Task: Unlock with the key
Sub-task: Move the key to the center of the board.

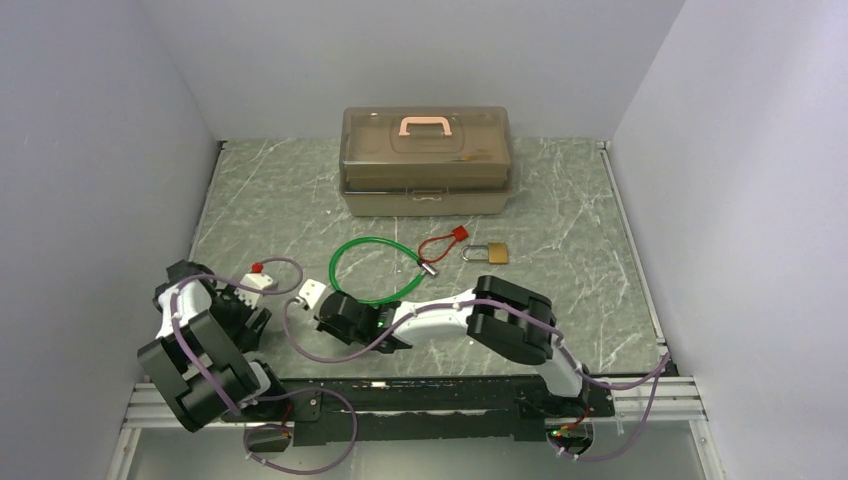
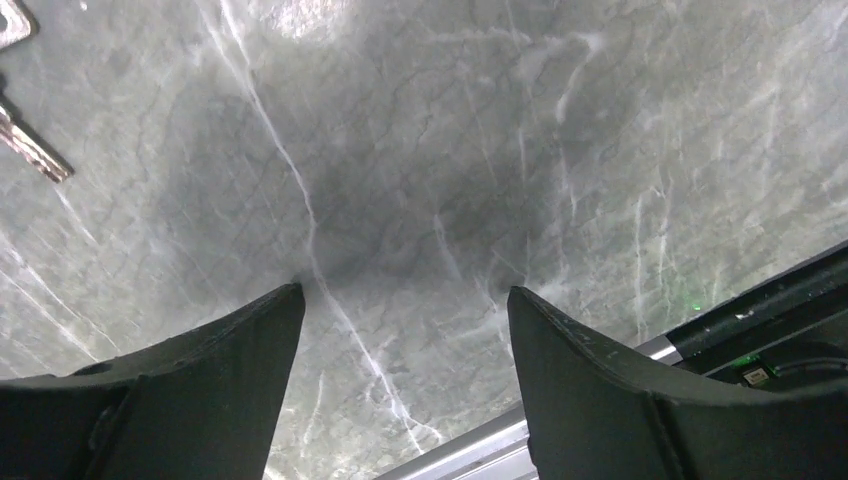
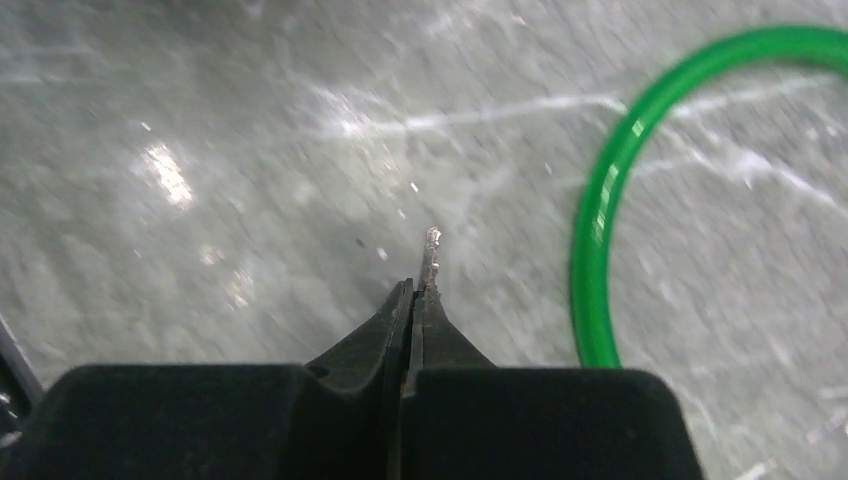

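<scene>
My right gripper is shut on the key. The key's thin silver-grey blade sticks out past the fingertips, just above the marble table. In the top view the right gripper reaches left, near the left side of the green cable loop. The key is too small to make out there. The small brass padlock lies flat on the table, well to the right of that gripper. My left gripper is open and empty over bare table. In the top view it sits at the near left.
A tan toolbox with a pink handle stands at the back. A red square tag on red wire and the cable's silver tip lie beside the padlock. Small metal pieces show at the left wrist view's left edge. Side walls close in the table.
</scene>
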`<move>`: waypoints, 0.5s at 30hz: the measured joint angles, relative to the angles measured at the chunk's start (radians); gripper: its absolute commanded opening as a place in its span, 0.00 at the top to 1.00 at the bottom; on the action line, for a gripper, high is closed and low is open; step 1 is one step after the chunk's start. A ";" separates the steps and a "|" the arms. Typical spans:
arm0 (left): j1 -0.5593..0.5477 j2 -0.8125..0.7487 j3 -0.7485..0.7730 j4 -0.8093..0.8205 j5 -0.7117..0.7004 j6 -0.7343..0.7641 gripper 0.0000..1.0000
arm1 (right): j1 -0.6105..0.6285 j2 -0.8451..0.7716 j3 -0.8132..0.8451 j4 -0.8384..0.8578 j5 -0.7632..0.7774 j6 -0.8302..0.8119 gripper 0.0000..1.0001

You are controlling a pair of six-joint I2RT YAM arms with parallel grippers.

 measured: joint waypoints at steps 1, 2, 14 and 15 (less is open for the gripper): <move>-0.021 -0.006 -0.005 0.008 -0.013 -0.006 0.24 | -0.001 -0.015 -0.025 0.008 0.010 0.002 1.00; -0.050 -0.009 -0.009 0.020 -0.031 -0.018 0.26 | -0.003 -0.035 -0.056 0.014 0.024 0.007 1.00; -0.354 -0.014 -0.023 0.085 -0.139 -0.135 0.41 | -0.031 -0.252 -0.375 0.069 0.140 0.104 1.00; -0.375 -0.014 -0.023 0.085 -0.145 -0.144 0.42 | -0.035 -0.269 -0.397 0.071 0.148 0.112 1.00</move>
